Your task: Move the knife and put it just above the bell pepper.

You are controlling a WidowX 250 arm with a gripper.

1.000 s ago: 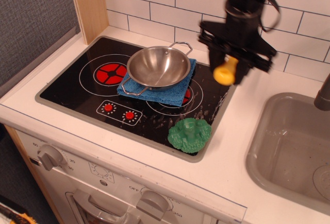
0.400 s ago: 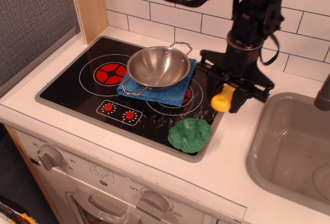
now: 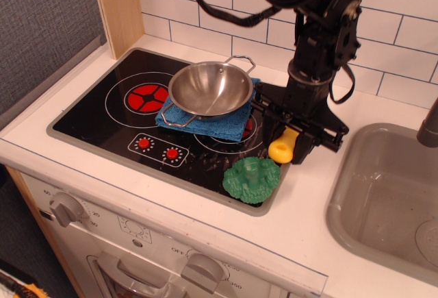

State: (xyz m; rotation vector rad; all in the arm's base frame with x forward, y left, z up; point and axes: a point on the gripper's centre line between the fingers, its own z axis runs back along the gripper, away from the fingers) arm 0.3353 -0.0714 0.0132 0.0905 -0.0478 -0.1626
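The knife (image 3: 282,147) shows only its rounded yellow handle; its white blade is hidden inside the black gripper (image 3: 295,131). The gripper is shut on the knife and holds it low over the right edge of the black stovetop (image 3: 102,116). The green bell pepper (image 3: 252,177) sits on the stovetop's front right corner. The handle's tip hangs just behind and slightly right of the pepper, a small gap apart.
A steel pan (image 3: 211,90) rests on a blue cloth (image 3: 226,124) on the stovetop's middle. A grey sink (image 3: 383,195) lies to the right. White tiled wall behind, wooden panel (image 3: 118,3) at left, oven knobs (image 3: 65,209) at front.
The gripper with the knife has come down and moved left and forward, from above the counter behind the stove to just behind the bell pepper.
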